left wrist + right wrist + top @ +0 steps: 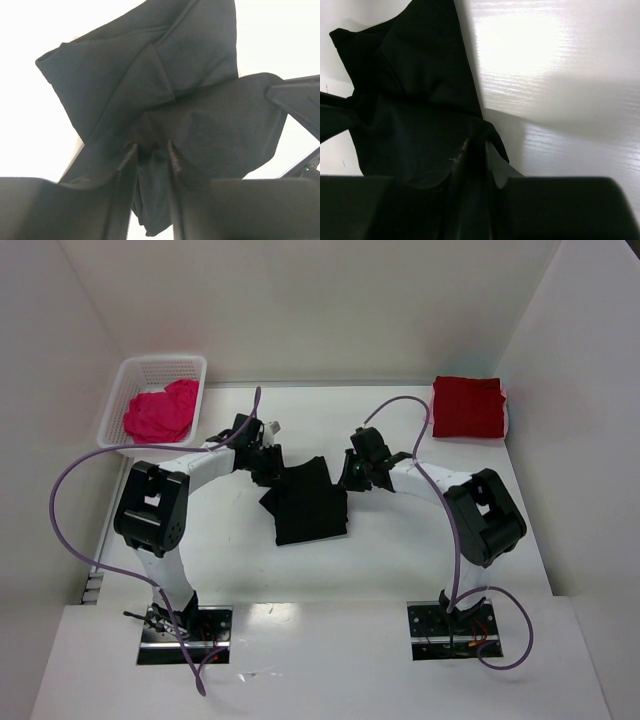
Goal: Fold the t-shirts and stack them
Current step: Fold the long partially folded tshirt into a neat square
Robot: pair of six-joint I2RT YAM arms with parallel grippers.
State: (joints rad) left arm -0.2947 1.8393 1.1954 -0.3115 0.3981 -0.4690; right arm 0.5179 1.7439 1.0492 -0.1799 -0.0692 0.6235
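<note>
black shirt (308, 502) mid-worktop (420, 540) | soft, light, limp, will sag | left fingers (128, 161) partly open, closing at its left top edge | right fingers (463, 162) nearly closed, right edge | grip corners

The black t-shirt (310, 505) lies half-folded in the middle — the red t-shirt (467, 407) sits folded far right — the pink t-shirt (160, 412) is crumpled in the basket (160, 359).

No legible text, label, brand, number or sign in any view (overhead or either wrist).
</note>
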